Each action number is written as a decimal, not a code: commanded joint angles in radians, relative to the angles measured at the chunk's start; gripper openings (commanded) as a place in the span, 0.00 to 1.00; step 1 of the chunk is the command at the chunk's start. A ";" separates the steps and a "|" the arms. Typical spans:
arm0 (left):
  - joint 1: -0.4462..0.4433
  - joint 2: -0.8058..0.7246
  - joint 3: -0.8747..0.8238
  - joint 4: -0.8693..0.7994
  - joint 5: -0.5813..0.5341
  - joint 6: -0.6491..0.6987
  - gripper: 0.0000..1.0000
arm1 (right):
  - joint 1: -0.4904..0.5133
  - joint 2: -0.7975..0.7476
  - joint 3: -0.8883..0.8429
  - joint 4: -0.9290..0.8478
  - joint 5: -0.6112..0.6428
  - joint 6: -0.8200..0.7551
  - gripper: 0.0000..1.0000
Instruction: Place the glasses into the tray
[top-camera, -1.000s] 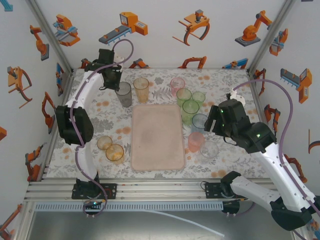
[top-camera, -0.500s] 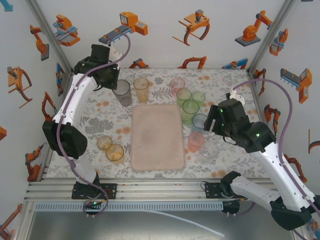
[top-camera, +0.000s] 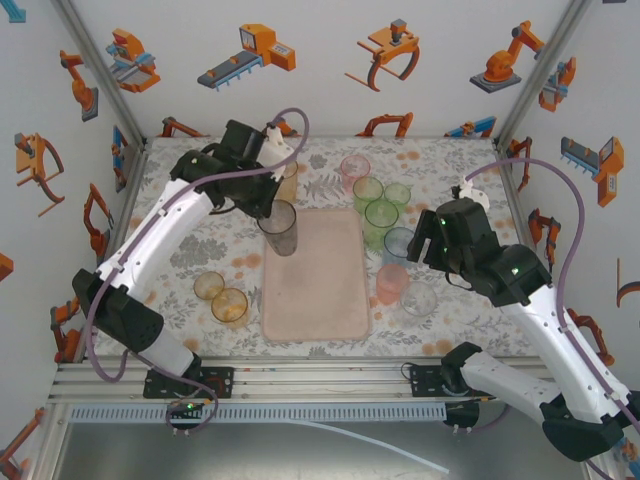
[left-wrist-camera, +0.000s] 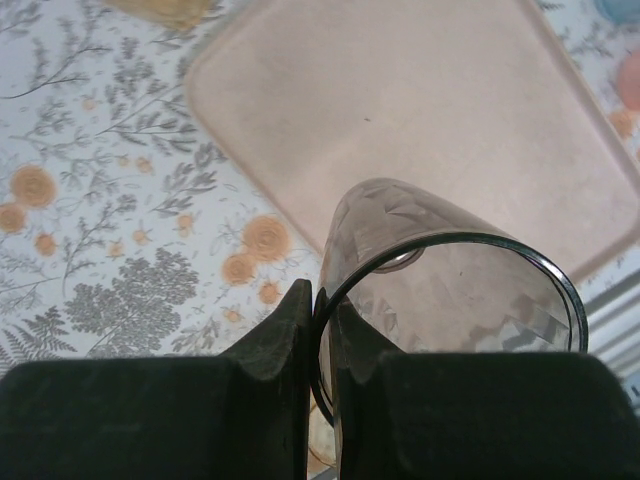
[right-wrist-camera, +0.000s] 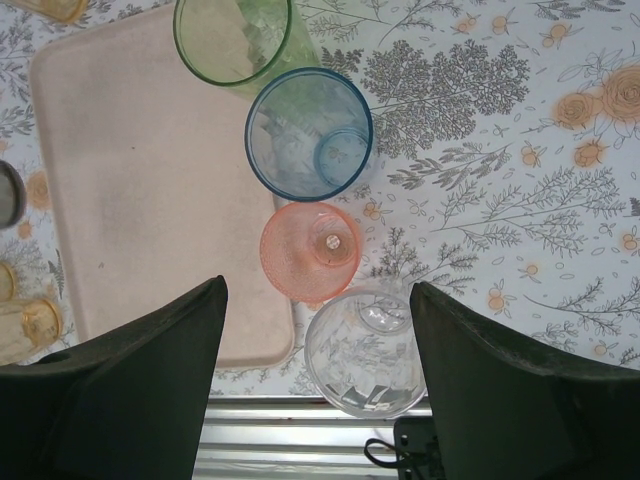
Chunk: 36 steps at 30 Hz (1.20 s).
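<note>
As the left end effector (top-camera: 268, 203) pinches the rim of a smoky grey glass (top-camera: 279, 229), it holds that glass upright over the far left corner of the pale pink tray (top-camera: 320, 290), which lies in the middle of the flowered bench (top-camera: 190, 240). Seen from the left wrist, the two dark fingers (left-wrist-camera: 275, 345) are shut tight on the glass wall, one inside the rim and one outside; whether the base touches the tray cannot be told. The right end effector (right-wrist-camera: 318, 292) hangs with its jaws wide apart over a row of glasses just right of the tray. From far to near these are a blue glass (right-wrist-camera: 310, 135), a salmon glass (right-wrist-camera: 310, 250) at the tray's rim and a clear glass (right-wrist-camera: 365, 350) beside it. Three green glasses (top-camera: 381, 214) cluster off the tray's far right corner, with a pink glass (top-camera: 355, 167) farther back. Two amber glasses (top-camera: 230, 305) stand side by side on the bench to the left of the tray, near its front half.
</note>
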<state>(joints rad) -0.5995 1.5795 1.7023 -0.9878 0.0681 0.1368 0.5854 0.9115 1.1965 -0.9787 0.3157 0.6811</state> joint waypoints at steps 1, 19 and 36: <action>-0.023 -0.042 -0.021 -0.012 0.008 0.007 0.13 | 0.005 -0.015 -0.008 0.005 0.009 0.001 0.68; 0.039 0.061 -0.141 0.309 -0.083 0.052 0.13 | 0.006 -0.034 -0.022 -0.006 0.002 0.025 0.68; 0.117 0.212 -0.120 0.403 -0.057 0.016 0.13 | 0.006 -0.034 -0.033 -0.003 0.003 0.028 0.68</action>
<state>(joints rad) -0.4870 1.7756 1.5558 -0.6182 -0.0071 0.1696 0.5854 0.8803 1.1763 -0.9817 0.3115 0.6930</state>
